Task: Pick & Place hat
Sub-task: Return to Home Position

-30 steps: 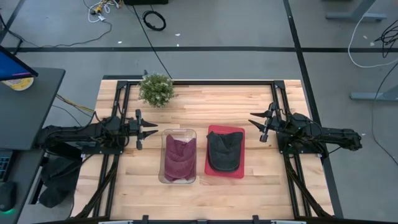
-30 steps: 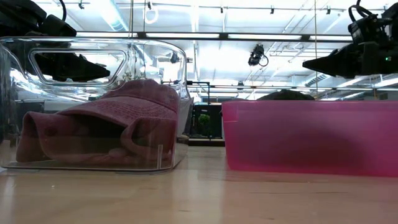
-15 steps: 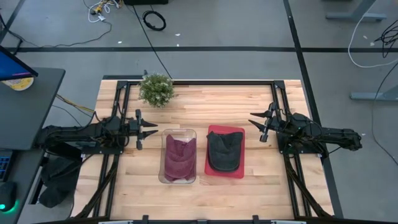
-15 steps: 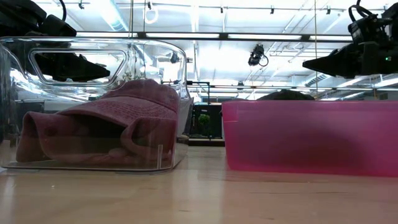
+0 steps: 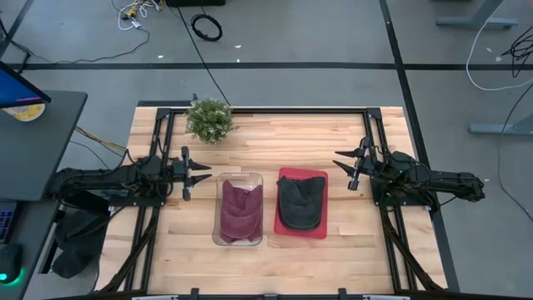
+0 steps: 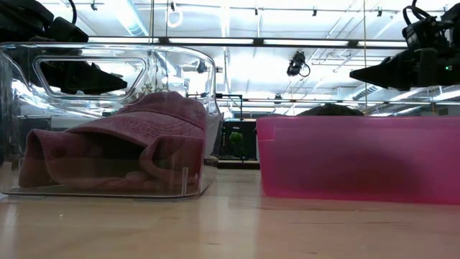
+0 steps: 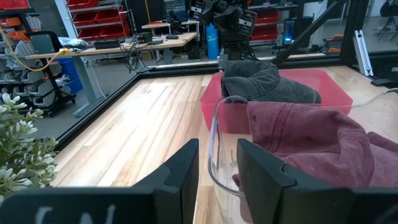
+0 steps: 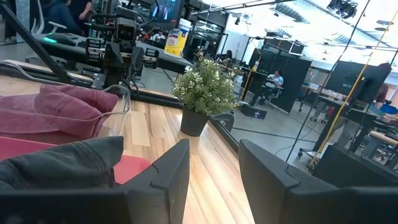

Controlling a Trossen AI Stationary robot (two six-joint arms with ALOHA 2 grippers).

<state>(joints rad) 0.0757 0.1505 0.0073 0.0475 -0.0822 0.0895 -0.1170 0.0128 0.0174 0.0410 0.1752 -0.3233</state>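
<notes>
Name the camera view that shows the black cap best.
The high view: it looks straight down on the whole black cap lying in the red bin. The left wrist view shows its crown above the bin wall; the right wrist view, only a close fold; the low view, a sliver over the rim.

text: none readable | labels: too blurred | numbers: none readable
</notes>
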